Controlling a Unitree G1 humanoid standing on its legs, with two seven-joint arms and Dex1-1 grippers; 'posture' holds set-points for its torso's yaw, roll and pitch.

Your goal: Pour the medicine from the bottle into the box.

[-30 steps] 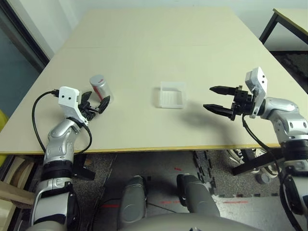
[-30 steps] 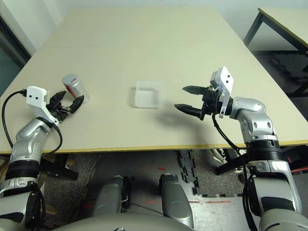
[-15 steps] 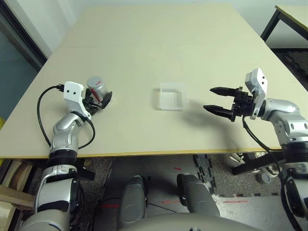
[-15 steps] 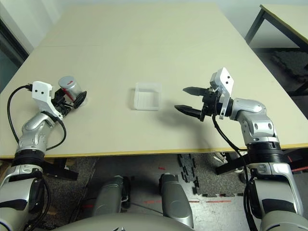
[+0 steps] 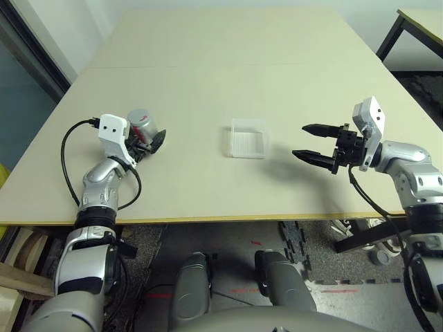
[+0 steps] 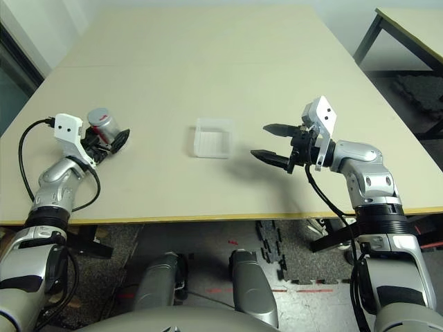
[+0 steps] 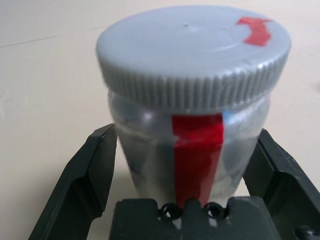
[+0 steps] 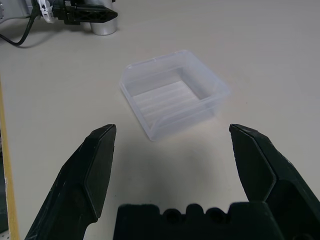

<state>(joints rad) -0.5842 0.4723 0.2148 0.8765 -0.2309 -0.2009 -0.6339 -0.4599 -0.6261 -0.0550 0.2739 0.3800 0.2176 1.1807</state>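
At the table's left edge, the left gripper (image 7: 187,200) stands wide with one black finger on either side of the capped medicine bottle (image 7: 192,95), which stands upright between them, its long axis vertical, not visibly clamped. The clear plastic box (image 5: 248,137) sits mid-table, well to the bottle's right. Beyond it the right gripper (image 5: 315,143) hovers, spread wide and empty, pointing left toward the box. The left arm is plainly nearer the bottle.
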